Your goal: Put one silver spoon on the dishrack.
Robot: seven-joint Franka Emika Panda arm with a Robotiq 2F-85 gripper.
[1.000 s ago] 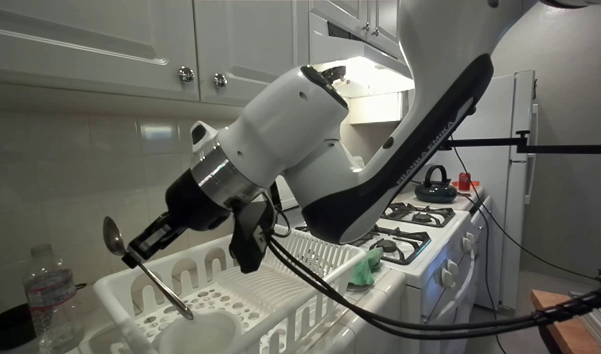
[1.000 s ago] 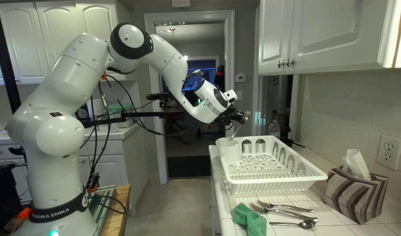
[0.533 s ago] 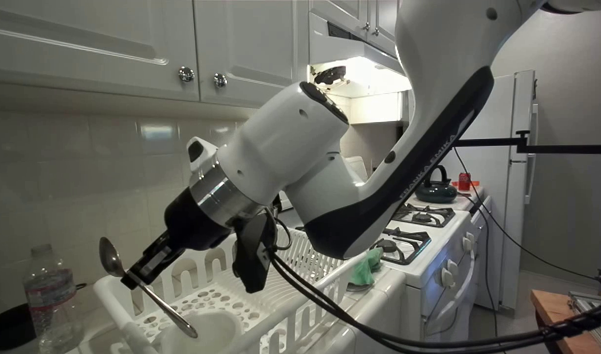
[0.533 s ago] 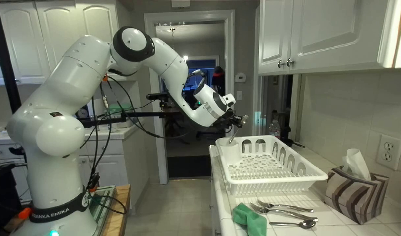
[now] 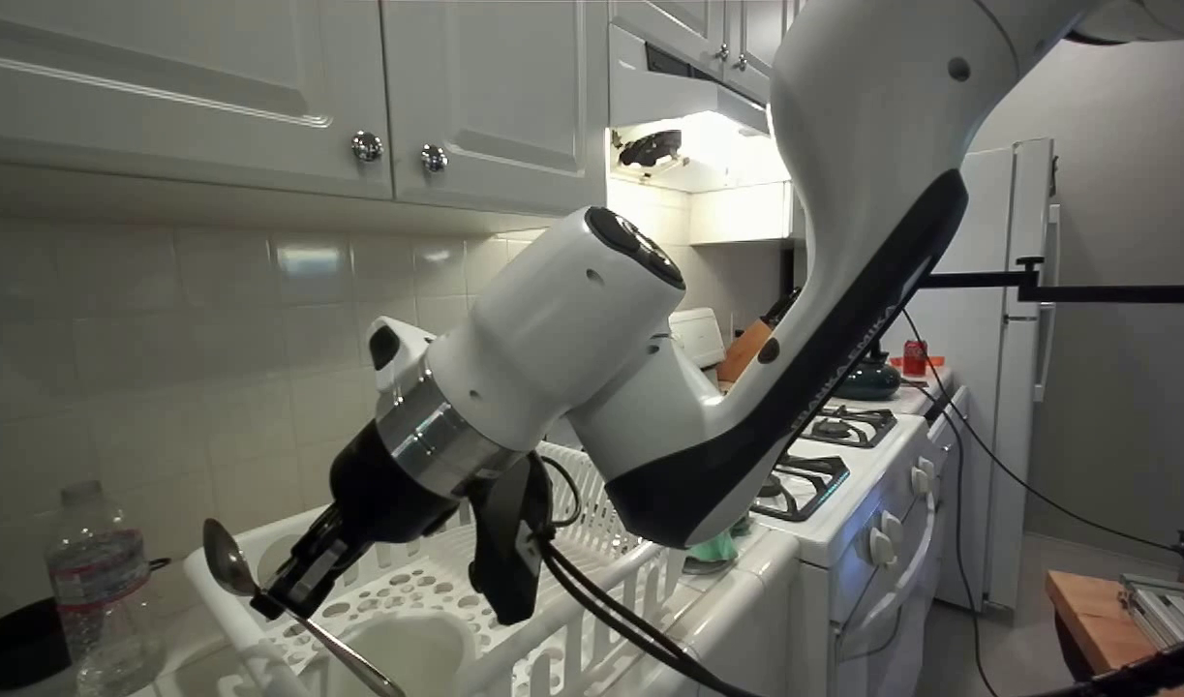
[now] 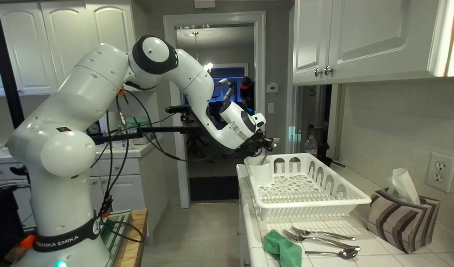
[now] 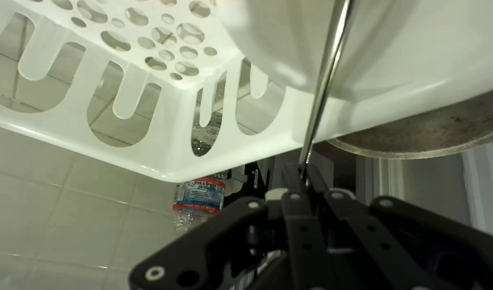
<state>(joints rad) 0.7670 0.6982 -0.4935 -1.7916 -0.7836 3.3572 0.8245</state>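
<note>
Silver metal: the spoon (image 7: pixel 326 72) sits in the jaws, handle down. Jaws narrow, holding it at the neck, just short of the bowl; the bowl pokes out above them and the handle slants away below.

Change over the last second: jaws and spoon stand lower in both exterior views, the hold looking the same. Below the jaws is a white cup (image 6: pixel 261 174), and the handle's free end now appears to dip inside its mouth; whether it touches the wall cannot be told.

Meaning: the cup stands inside the dishrack (image 6: pixel 308 209), also under the jaws, so I read this as handle-first insertion, nearly done, spoon not yet released. Next move probably calls for a little more lowering, then parting the jaws. Possible fault: with the bowl uppermost, early release might let the spoon lean on the rim or tip out.

Farther out: a water bottle (image 6: pixel 311 145) stands outside the dishrack, off to one side of the jaws. On the worktop (image 6: pixel 382 258), well apart from the jaws past the other end of the dishrack, lie two forks (image 6: pixel 328 243), a second spoon (image 6: pixel 347 254) and a green cloth (image 6: pixel 284 249).
</note>
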